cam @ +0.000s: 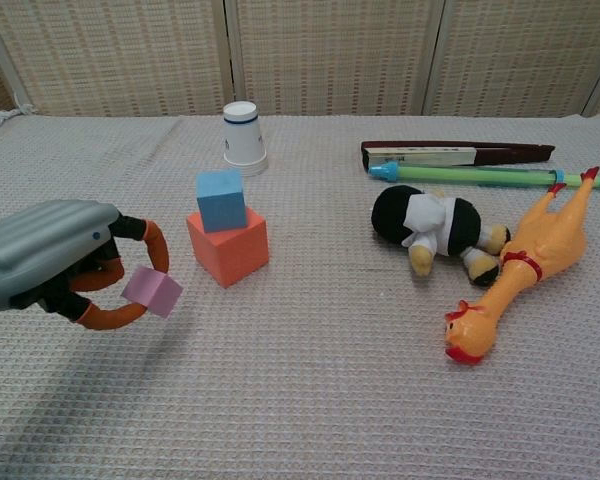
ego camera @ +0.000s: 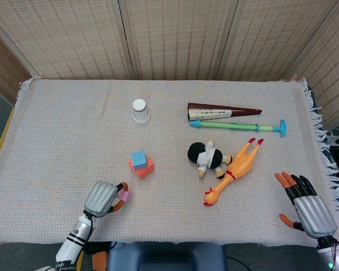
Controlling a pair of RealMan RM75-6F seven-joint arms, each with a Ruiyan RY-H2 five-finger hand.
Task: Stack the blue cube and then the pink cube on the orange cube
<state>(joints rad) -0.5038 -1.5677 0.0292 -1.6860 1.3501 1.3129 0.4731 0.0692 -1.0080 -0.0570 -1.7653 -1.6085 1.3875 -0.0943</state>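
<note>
left hand (cam: 65, 262): fingers curled around the pink cube (cam: 151, 292), pinching it at the fingertips; cube tilted, appears lifted clear of the desk (cam: 320, 400) in chest view. Head view agrees, cube peeking out beside the hand (ego camera: 103, 199).
pink cube location: in the left hand, at the near-left part of the desk, just beside the stack but not touching it.
orange cube (cam: 228, 246): on the desk, centre-left, base of the stack.
blue cube (cam: 221, 199): already on top of the orange cube, sits a bit toward its far-left side, roughly level.
key relation: stack lies to the right of and farther out from the held cube; target surface (top of blue cube) is higher than the pink cube now. Move needed, by my read: up, then right and away, then down.
nearer hand: left, clearly. Stack is near it; right hand is well apart on the other side.
right hand (ego camera: 307, 205): near-right desk edge, fingers spread, holding nothing. Not in chest view.
step in hand: judged as carrying pink cube to the stack; blue step done, pink not yet placed.
risk: blue cube is small and off-centre on orange; tilted pink cube may land askew or knock blue off. Needs levelling before release.
clutter: paper cup (cam: 244, 132) behind the stack; plush toy (cam: 435, 229) and rubber chicken (cam: 520, 268) to the right, out of the path.
</note>
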